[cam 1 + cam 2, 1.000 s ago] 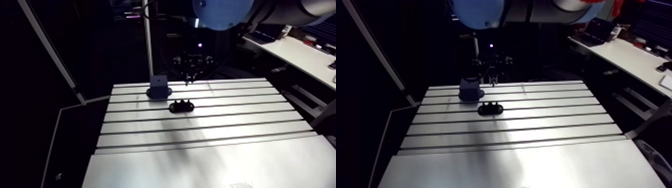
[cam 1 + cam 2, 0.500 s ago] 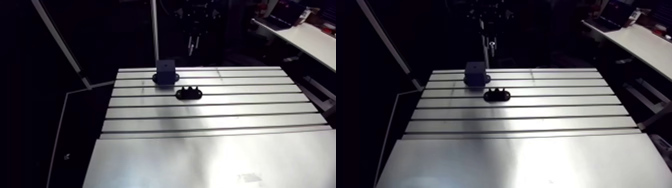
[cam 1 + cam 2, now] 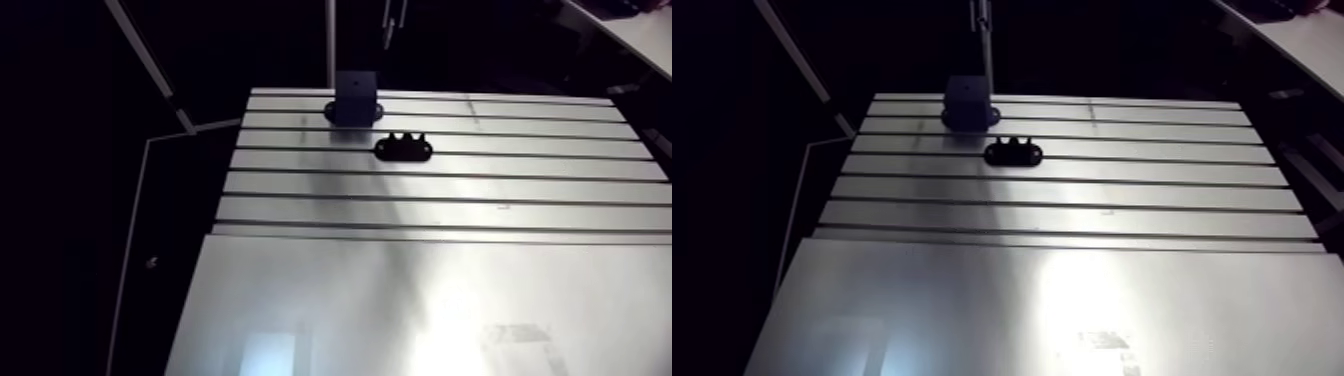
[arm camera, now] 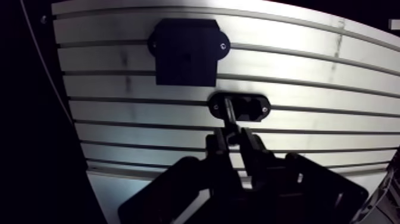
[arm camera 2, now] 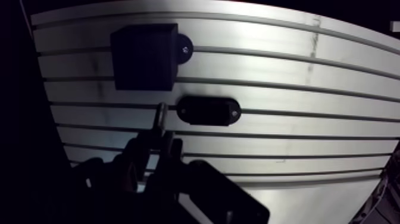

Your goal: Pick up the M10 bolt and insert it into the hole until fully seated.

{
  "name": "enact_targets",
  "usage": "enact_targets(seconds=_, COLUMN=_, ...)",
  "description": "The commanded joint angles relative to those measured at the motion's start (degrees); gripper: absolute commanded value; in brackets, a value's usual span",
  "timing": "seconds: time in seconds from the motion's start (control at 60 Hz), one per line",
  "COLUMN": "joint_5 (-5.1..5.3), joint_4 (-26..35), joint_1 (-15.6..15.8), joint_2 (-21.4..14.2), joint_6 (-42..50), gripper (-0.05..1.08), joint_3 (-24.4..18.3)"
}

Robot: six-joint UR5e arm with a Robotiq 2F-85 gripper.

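Two fixtures: a dark block (image 3: 357,97) and a low black oval holder (image 3: 403,148), both on the slotted desk (image 3: 420,290), near its far edge in the arm view.
Block: squarish, standing on a wider base plate; the wrist view shows a bright screw at each side of that base.
Holder: lying flat just beside the block, one slot between them. It has small bumps on top in the arm view and a bright dot near each end in the wrist view.
Gripper (image 4: 232,140): my two fingers are pinching the M10 bolt (image 4: 228,112) between their tips.
M10 bolt: a thin pale shank sticking out ahead of my fingertips, pointing toward the holder, up off the desk.
Line-up: one wrist eye puts the shank's tip over the holder, the other puts it beside the holder's end, so I can't tell exactly what lies under it.
Seating: not yet done; the bolt is in my grip, not in any hole.
Desk surface: long slots run across it, with bright glare on the plain near sheet.
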Motion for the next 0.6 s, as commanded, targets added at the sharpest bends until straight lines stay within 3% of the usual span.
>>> enact_targets(seconds=0.017, joint_5=0.52, joint_4=2.03, joint_1=1.01, joint_2=3.23, joint_6=0.04, gripper=1.07, joint_3=-3.18)
enact_targets(seconds=0.467, joint_5=0.96, joint_4=1.62, joint_1=1.93, joint_2=5.82, joint_6=0.44, gripper=1.08, joint_3=-5.08)
enact_targets(seconds=0.6, joint_5=0.45, joint_4=1.52, joint_1=2.27, joint_2=6.12, joint_6=1.18, gripper=1.08, joint_3=-5.17)
